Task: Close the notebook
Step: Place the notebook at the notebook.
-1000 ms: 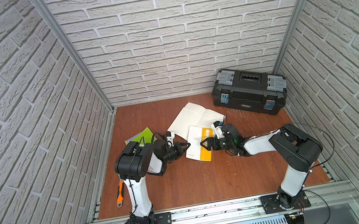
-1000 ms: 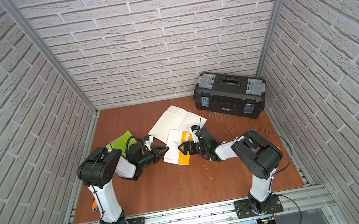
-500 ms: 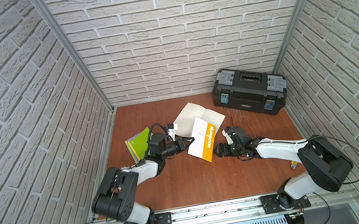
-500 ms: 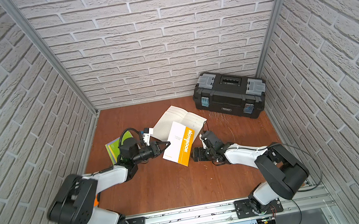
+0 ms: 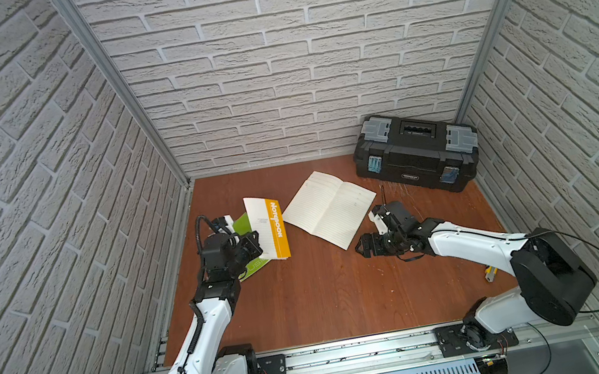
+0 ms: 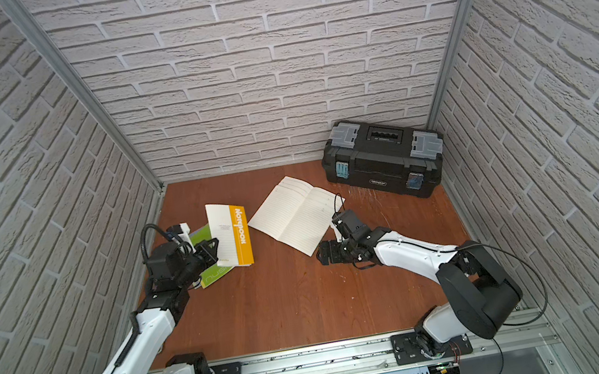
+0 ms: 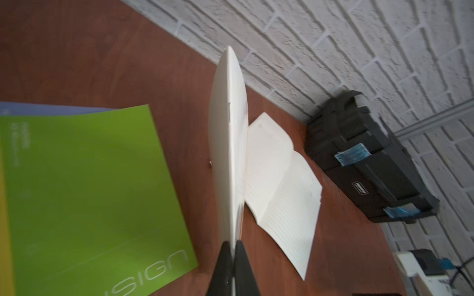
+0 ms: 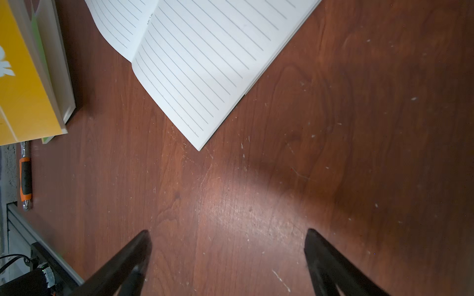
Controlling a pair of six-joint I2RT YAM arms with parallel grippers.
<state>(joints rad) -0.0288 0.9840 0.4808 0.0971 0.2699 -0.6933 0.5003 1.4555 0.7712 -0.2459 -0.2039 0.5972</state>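
A notebook (image 5: 330, 216) (image 6: 294, 214) with lined white pages lies open on the middle of the wooden table (image 5: 329, 295). It also shows in the wrist views as the open notebook (image 7: 279, 184) (image 8: 205, 59). A second, yellow-and-white notebook (image 5: 270, 228) (image 6: 231, 235) (image 7: 228, 143) is closed and is held up in the air at the left. My left gripper (image 5: 254, 241) (image 6: 214, 249) (image 7: 234, 246) is shut on its near edge. My right gripper (image 5: 362, 245) (image 6: 322, 254) (image 8: 228, 238) is open and empty, low over bare wood just in front of the open notebook's near corner.
A green notebook (image 5: 251, 267) (image 7: 89, 192) lies flat under the held one at the left. A black toolbox (image 5: 414, 153) (image 6: 382, 157) stands at the back right by the wall. An orange-handled tool (image 8: 25, 179) lies near the front left rail.
My left gripper has carried the yellow-and-white notebook leftward, off the open notebook and over the green one. My right gripper has drawn back from the open notebook toward the front.
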